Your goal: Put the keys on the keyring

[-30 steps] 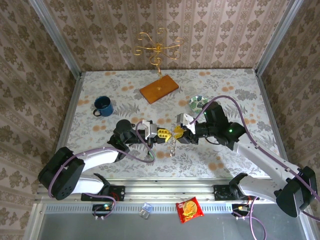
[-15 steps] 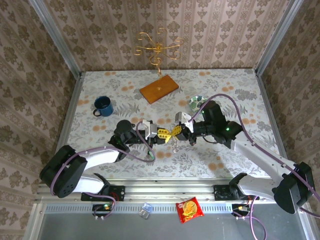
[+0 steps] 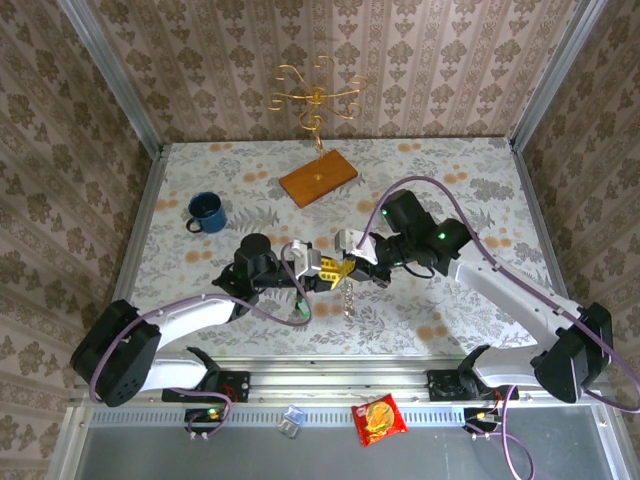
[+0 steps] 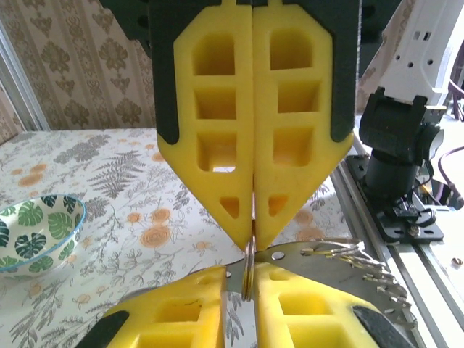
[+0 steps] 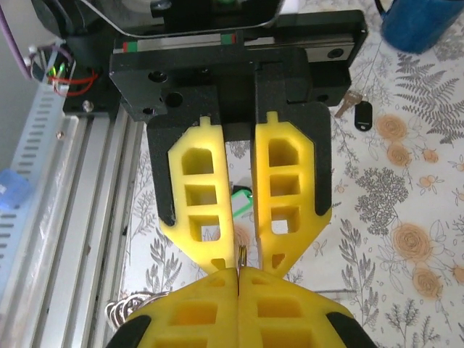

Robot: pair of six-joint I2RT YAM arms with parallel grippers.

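Right wrist: keyring (image 5: 241, 255) in right tool (image 5: 238, 274)

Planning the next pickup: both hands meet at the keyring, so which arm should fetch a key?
Probably left. The right hand is shut on the keyring, while the left hand stands slightly open. The green key and black key lie on the table beyond it.
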